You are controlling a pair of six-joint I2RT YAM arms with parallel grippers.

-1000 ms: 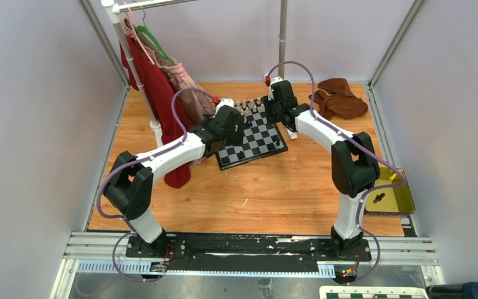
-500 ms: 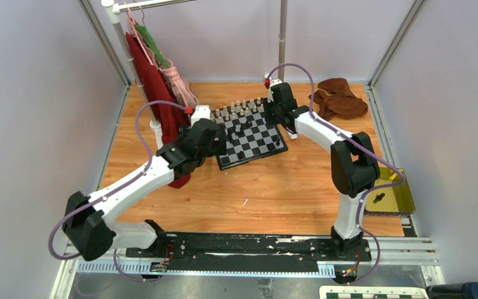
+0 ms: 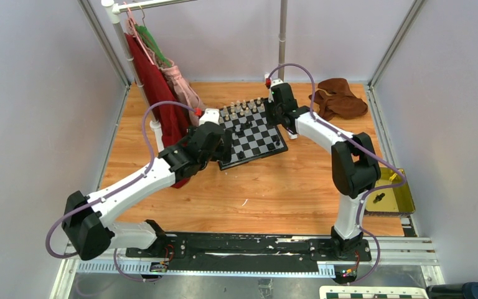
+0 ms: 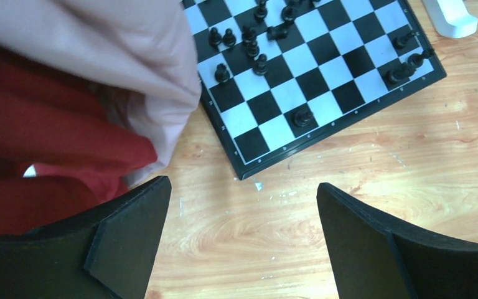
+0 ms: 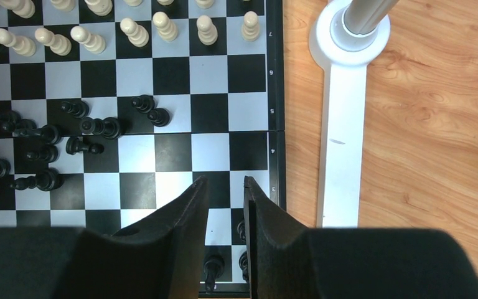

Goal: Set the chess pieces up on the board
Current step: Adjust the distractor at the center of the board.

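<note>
When lowering the wide-spread left gripper [image 4: 241,187] onto the board [image 4: 278,132], avoid the pink cloth [image 4: 131,50]; pinch 1 black piece [image 4: 302,116] low. Keep the nearly closed, seemingly empty right gripper [image 5: 224,184] clear.

Left arm [image 3: 142,180] stretches toward one o'clock, left gripper [image 4: 243,187] spread wide; right arm [image 3: 323,132] bends toward eleven, right gripper [image 5: 224,182] nearly closed.
</note>
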